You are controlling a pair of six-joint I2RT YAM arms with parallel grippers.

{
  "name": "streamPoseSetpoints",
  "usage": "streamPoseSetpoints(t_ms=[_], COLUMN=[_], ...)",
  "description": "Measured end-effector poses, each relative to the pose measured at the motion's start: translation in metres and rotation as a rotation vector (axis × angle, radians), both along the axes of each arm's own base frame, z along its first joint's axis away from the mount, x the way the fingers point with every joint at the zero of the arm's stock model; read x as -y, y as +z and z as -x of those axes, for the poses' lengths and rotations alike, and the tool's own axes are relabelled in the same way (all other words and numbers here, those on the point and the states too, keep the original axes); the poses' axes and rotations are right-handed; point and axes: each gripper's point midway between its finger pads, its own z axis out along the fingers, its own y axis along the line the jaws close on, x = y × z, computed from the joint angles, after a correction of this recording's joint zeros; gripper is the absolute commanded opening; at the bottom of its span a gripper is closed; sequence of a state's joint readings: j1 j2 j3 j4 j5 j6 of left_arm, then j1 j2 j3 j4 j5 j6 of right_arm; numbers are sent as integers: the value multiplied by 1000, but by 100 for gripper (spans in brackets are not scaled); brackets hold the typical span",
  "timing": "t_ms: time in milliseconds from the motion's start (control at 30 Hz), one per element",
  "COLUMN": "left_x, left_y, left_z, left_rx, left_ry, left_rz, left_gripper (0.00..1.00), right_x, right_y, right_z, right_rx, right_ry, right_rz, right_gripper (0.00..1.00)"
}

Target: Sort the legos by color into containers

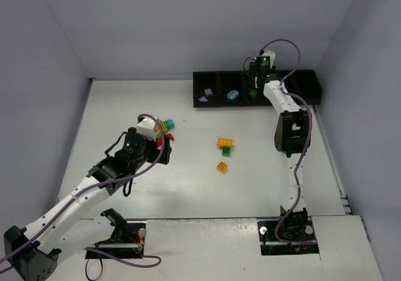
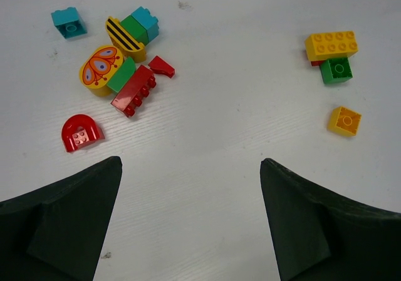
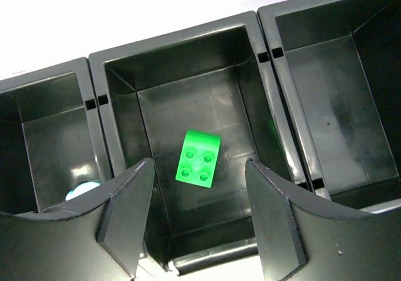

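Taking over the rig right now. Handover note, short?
Left gripper: open, empty, above the table near the mixed pile (red, yellow, green, teal).
Right gripper: open over the tray; green brick lies loose on that bin's floor.
Done: lilac brick, teal piece and the green brick, each in its own bin, side by side.
Left: the pile, a yellow brick stacked with a green one, and a small orange brick.
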State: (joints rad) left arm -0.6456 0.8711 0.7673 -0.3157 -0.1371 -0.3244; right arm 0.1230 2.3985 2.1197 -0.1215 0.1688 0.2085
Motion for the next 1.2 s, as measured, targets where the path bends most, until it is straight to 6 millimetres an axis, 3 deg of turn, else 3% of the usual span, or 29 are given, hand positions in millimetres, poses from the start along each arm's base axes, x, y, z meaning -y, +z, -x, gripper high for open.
streamPoseSetpoints(t_ms=[133,233,300,400,467,567,600,733,800,967,1200], left_x=[-1,-3,-6,-13,-18,-23,-24,-24,-21,-16,-15], left_y=[-4,-5,-4,-2,0,2,3,3,1,-3,-4], left_z=[0,-1,-3,-8,-11,-17,-18,-22,-23,-23,-23], left_rx=[-2,0,9,26,39,53,56,58,53,36,32], left_ry=[3,13,30,60,83,109,116,119,111,91,83], left_rz=[-3,-8,-12,-26,-34,-34,-31,-26,-24,-23,-20], left_gripper=[85,85,85,85,85,85,85,85,85,85,85], right_x=[0,-3,-11,-44,-81,-129,-135,-135,-137,-153,-154], right_y=[8,24,40,64,69,52,44,-18,-36,-51,-75], right_z=[14,43,73,126,167,231,245,324,352,381,371], right_rx=[-6,-17,-17,4,10,-36,-51,-200,-248,-287,-316], right_ry=[8,19,29,77,144,238,240,219,209,201,146], right_rz=[-3,-8,-19,-41,-66,-123,-140,-138,-142,-188,-143], right_gripper=[56,56,57,59,59,59,59,58,58,57,52])
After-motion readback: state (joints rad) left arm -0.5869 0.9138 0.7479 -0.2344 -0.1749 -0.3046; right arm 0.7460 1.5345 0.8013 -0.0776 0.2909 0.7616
